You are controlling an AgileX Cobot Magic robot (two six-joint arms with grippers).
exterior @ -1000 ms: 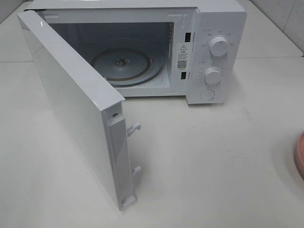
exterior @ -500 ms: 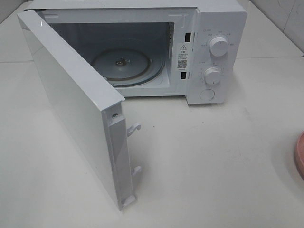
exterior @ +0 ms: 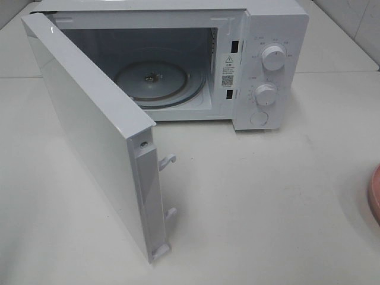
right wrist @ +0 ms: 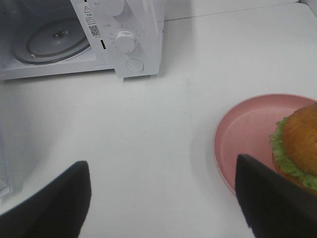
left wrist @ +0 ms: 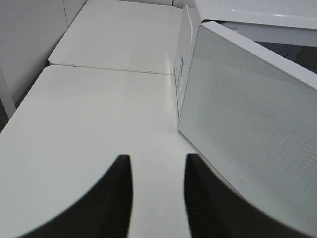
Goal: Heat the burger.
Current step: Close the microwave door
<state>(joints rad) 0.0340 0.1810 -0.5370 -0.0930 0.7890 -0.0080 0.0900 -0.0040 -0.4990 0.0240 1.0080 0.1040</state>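
The burger (right wrist: 298, 144), with a golden-brown bun and a green lettuce frill, sits on a pink plate (right wrist: 242, 134) at the edge of the right wrist view. My right gripper (right wrist: 163, 208) is open above the bare table, short of the plate, with nothing between its fingers. The white microwave (exterior: 270, 35) stands at the back with its door (exterior: 89, 130) swung wide open and its glass turntable (exterior: 157, 80) bare. My left gripper (left wrist: 157, 198) hovers over the table beside the door's outer face (left wrist: 252, 129), fingers apart and holding nothing. Neither gripper shows in the exterior view.
Only a sliver of the pink plate (exterior: 375, 196) shows at the right edge of the exterior view. The open door juts far forward on the left. Two white knobs (exterior: 273, 57) and a round button sit on the microwave's right panel.
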